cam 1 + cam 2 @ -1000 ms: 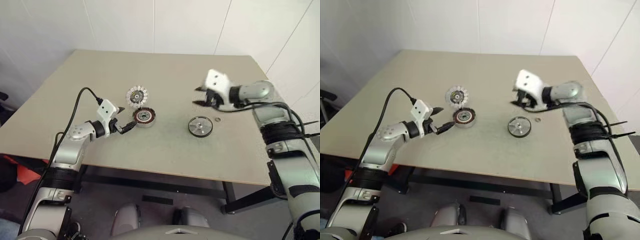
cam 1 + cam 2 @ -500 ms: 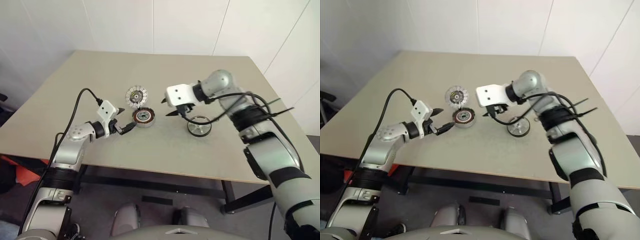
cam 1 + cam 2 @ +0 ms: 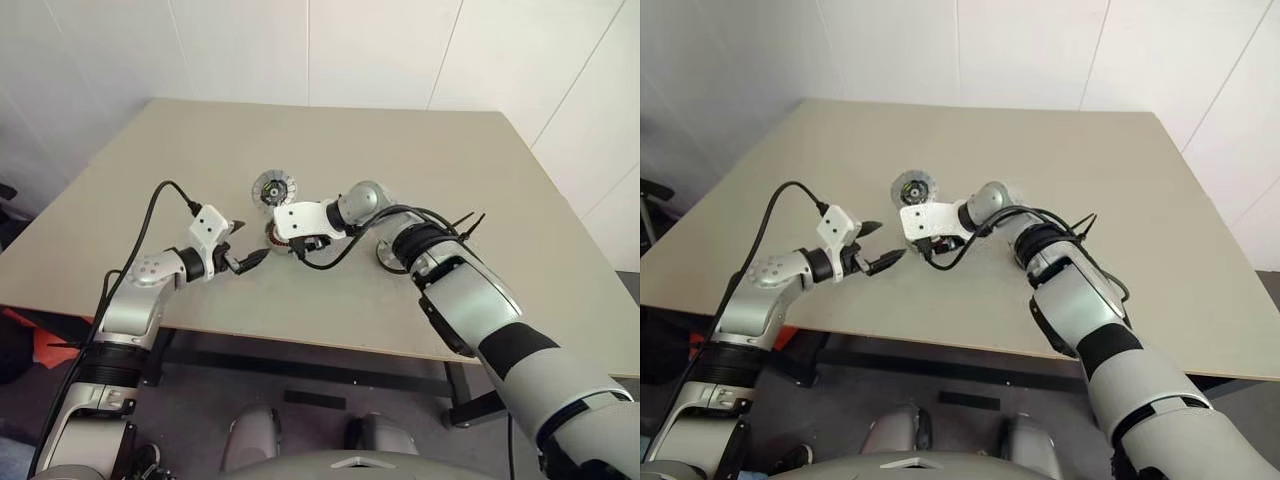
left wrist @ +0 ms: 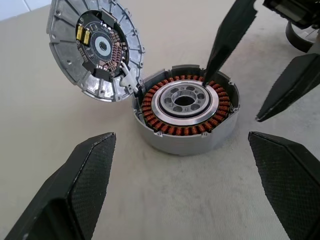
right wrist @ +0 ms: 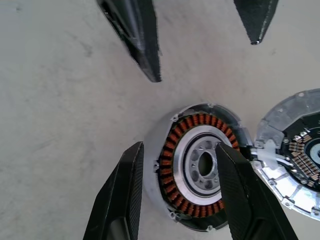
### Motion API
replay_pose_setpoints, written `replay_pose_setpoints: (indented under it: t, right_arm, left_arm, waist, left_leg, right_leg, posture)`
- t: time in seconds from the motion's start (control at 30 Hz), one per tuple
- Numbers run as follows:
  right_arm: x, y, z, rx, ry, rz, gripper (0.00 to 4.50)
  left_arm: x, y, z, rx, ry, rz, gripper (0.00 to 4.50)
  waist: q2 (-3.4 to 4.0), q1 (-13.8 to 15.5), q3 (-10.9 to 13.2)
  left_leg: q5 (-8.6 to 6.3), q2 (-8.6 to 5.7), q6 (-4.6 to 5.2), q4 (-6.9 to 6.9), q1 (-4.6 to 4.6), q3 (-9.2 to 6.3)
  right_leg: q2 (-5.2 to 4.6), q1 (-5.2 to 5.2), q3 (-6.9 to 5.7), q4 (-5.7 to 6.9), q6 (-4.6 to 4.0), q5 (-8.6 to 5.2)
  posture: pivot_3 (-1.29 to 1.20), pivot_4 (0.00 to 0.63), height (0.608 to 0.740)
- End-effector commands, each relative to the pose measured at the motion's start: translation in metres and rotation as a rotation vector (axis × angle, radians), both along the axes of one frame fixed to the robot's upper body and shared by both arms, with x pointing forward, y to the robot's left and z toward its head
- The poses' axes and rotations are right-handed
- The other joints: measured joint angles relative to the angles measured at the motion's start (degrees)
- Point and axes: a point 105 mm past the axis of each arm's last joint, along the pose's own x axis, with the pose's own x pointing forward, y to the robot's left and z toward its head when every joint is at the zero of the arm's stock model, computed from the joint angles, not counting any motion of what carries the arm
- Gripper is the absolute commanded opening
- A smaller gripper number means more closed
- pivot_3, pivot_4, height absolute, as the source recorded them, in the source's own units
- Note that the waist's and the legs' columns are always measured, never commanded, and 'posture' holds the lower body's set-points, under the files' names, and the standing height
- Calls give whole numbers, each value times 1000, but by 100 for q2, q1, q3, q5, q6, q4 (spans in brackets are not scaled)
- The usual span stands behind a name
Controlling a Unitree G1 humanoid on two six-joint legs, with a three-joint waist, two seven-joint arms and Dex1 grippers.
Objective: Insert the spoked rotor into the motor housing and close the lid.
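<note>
The motor housing (image 4: 185, 107) sits on the table with copper windings around a silver centre. Its lid (image 4: 95, 47) stands tilted open on the far-left side, still joined at the rim. My right gripper (image 5: 177, 146) is open and hangs over the housing; one finger (image 4: 227, 40) points down at the windings just inside the wall, the other (image 4: 292, 85) stands outside it. My left gripper (image 4: 181, 137) is open, level with the table, a short way to the left of the housing. The spoked rotor (image 4: 299, 41) lies flat beyond my right arm, mostly hidden.
The beige table (image 3: 420, 150) has a wide bare stretch at the back and on the right. My right forearm and its cables (image 3: 420, 235) cross above the table between housing and rotor. White walls stand behind the table.
My right arm has swung left from above the rotor, across the table, and come down over the housing. The left arm has stayed where it was.
</note>
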Motion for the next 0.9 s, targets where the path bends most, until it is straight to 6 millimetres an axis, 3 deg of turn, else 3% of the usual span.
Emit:
replay_pose_setpoints:
  t: [0.03, 0.3, 0.53, 0.63, 0.9]
  right_arm:
    - [13, 1, 13, 32, -62, -68, 2529]
    - [7, -3, 0, -8, 21, -73, 2529]
    - [10, -5, 18, 12, -38, -24, 4479]
    - [9, -3, 20, 10, -38, -10, 4479]
    - [0, 8, -1, -18, -14, 4, 4479]
  left_arm:
    - [-1, 1, 12, 2, -45, 2, 4500]
    - [-2, 3, 13, 7, -47, 14, 4500]
    - [-4, 4, 11, 5, -42, 25, 4500]
    - [-4, 4, 10, 4, -40, 25, 4500]
    - [-1, 4, 10, 5, -43, 33, 4500]
  waist:
    - [0, -8, 0]
    - [0, -42, 0]
    - [1, -89, 1]
    - [1, -107, 1]
    - [1, -112, 1]
  left_leg:
    - [0, 0, 0, 0, 0, 0]
    - [1, -1, -2, 2, 0, 0]
    - [3, -1, -5, 3, 1, 0]
    - [3, -1, -4, 4, 1, 0]
    - [7, 1, -11, 4, 6, 0]
  right_leg:
    - [0, 0, 0, 0, 0, 0]
    - [0, -1, 2, 8, 0, 0]
    - [0, -3, 3, 16, -3, -2]
    - [0, -3, 3, 16, -4, -2]
    - [0, -10, 3, 35, -15, -9]
  posture:
    - [0, 0, 740]
    - [0, 0, 740]
    - [0, 0, 740]
    - [0, 0, 740]
    - [0, 0, 740]
